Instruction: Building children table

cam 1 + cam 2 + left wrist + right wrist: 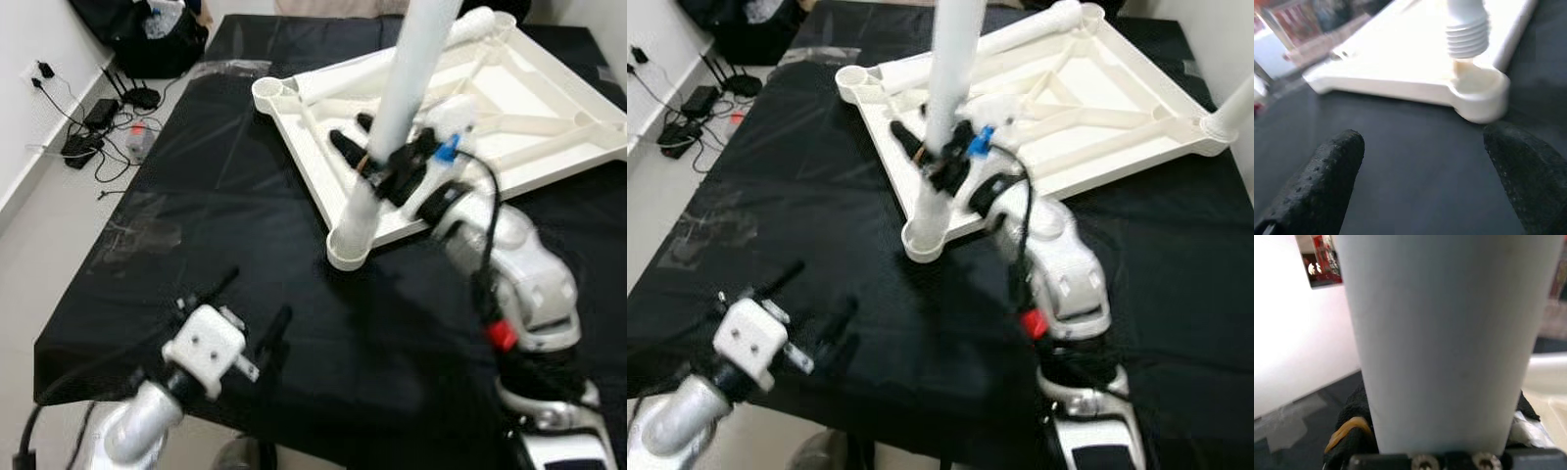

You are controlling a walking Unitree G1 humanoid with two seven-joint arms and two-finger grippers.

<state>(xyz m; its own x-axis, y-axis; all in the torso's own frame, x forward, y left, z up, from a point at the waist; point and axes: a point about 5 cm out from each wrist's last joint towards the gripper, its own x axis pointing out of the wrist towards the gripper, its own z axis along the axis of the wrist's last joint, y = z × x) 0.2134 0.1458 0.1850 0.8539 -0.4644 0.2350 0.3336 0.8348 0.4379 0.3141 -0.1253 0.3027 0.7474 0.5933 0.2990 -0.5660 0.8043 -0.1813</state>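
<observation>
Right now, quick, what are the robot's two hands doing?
Left gripper: open, holding nothing, hovering over the black cloth.
Right gripper: shut on the white table leg, holding it just above the tabletop's corner socket.

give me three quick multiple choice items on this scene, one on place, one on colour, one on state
1. Where does the lower end of the white leg sit?
A. just above the corner socket of the tabletop
B. on the floor
C. in the left gripper

2. What colour is the sheet under the parts?
A. white
B. black
C. red

3. How is the right gripper?
A. open, idle
B. shut on the leg
C. holding a cable

Answers: 1 A, the threaded end hangs above the socket; 2 B, black sheet; 3 B, fingers clamp the leg.
</observation>
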